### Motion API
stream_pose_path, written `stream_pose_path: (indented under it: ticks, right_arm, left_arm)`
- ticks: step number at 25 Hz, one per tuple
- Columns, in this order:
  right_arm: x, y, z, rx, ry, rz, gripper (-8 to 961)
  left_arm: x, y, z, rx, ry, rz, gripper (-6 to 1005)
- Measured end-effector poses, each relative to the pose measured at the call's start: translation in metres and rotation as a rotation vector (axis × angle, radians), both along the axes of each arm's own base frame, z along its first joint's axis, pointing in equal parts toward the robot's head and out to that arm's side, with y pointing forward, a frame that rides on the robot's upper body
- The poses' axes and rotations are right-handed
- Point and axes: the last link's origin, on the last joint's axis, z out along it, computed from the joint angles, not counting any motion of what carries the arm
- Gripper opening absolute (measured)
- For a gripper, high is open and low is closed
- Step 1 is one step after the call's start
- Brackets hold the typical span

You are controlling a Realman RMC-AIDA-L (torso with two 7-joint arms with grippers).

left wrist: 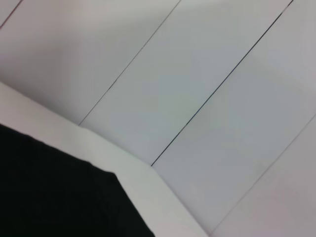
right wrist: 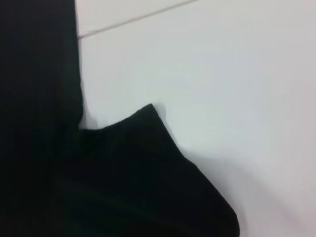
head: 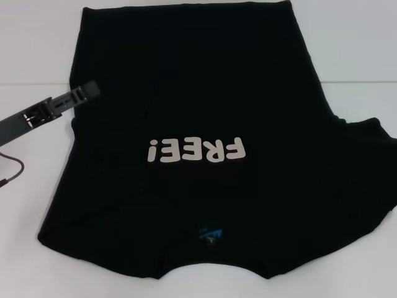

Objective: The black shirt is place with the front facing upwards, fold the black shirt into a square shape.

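the large black cloth t-shirt (head: 205, 105) with cream "free!" letters lies face up, spread across the white worktop (head: 37, 43), collar toward the robot. the left gripper (head: 87, 90) hovers at the shirt's left edge; whether it is open i cannot tell. the right gripper is out of sight.

Cream letters "FREE!" stand across the chest of the black shirt (head: 198, 112).

White worktop (head: 37, 43), plain and smooth, the black shirt (head: 186, 87) spread flat on it front up, cream "FREE!" lettering (head: 196, 150) across the chest, collar at the near edge, hem at the far side
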Motion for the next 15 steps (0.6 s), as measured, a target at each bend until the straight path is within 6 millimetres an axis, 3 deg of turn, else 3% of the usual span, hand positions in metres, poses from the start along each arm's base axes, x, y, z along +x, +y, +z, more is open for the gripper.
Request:
stream_pose_path:
  ticks: [6, 10, 15]
  right_arm:
    - [-0.013, 0.002, 0.003, 0.013, 0.079, 0.029, 39]
    - [-0.041, 0.011, -0.009, -0.03, 0.165, 0.095, 40]
    - [-0.083, 0.027, -0.038, -0.118, 0.191, 0.19, 41]
  left_arm:
    - [0.0, -0.002, 0.005, 0.018, -0.023, -0.006, 780]
    - [0.001, -0.002, 0.006, 0.024, -0.031, -0.007, 780]
    - [0.002, 0.0, 0.008, 0.035, -0.04, -0.011, 779]
